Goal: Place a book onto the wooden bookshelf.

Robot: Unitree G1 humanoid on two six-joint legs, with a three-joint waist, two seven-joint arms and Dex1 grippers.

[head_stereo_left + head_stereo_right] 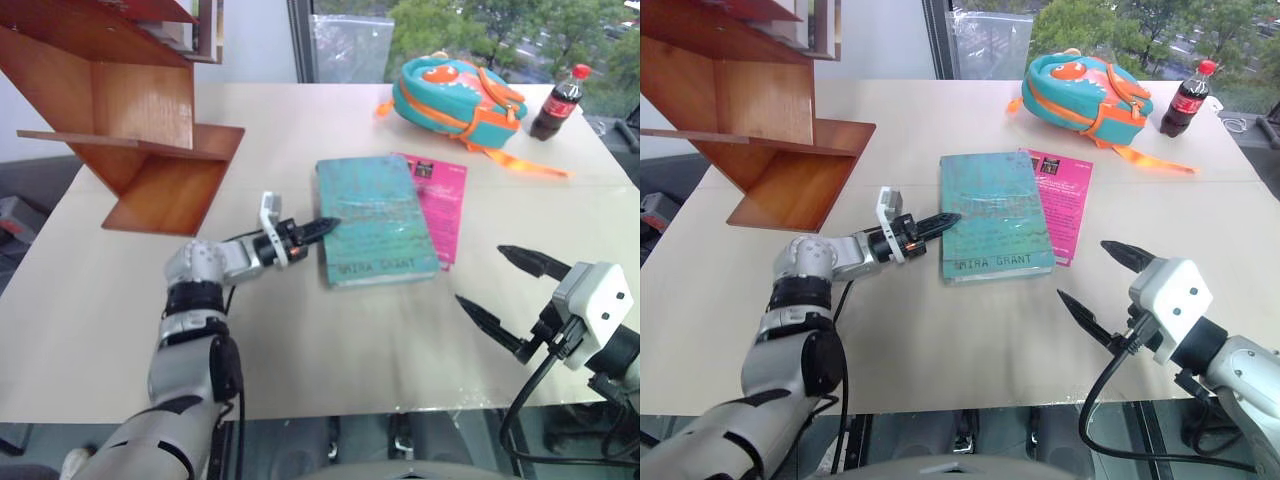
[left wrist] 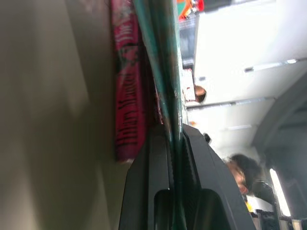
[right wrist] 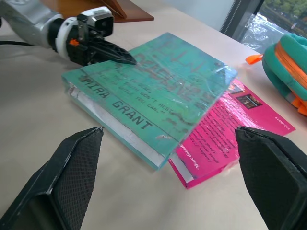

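Lying flat at the table's [image 1: 300, 340] centre, the book [image 1: 375, 215] runs lengthwise up-frame, author's-name edge nearest. The left end effector [image 1: 325, 226] pinches its left cover edge; the right end effector [image 1: 500, 290] stands open, lower right.

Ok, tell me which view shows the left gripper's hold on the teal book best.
The left wrist view: the left gripper is shut on the book's cover edge, seen edge-on between the fingers. The right wrist view shows the fingertips at the cover from the side. The eye views show the grip at the book's left edge from above.
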